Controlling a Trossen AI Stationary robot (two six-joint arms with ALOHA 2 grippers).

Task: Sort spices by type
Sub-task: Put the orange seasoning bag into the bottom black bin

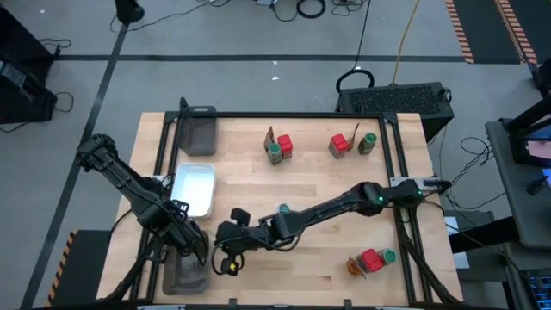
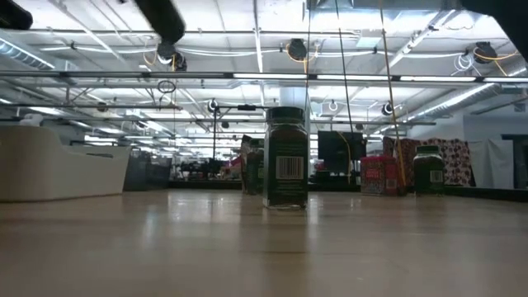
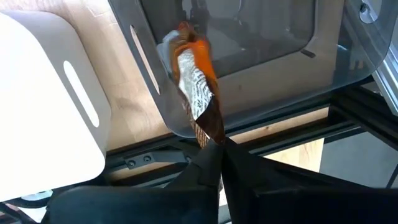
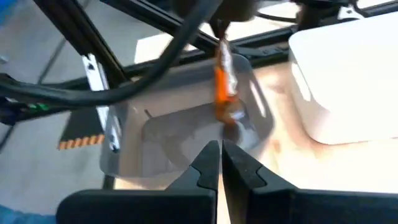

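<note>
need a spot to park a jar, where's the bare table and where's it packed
Bare wood lies mid-table, between the white dish and the back spice clusters. The front strip right of the right tool, toward the front-right cluster, is bare too. Crowded: front-left, where the left tool holds a sachet over the grey tray.

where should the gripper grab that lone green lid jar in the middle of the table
Grip the jar across its flat-sided glass body just under the green lid, coming straight down from above. It stands upright and alone on the table, so fingers have free room on either side, and the tall body offers more hold than the lid.
</note>
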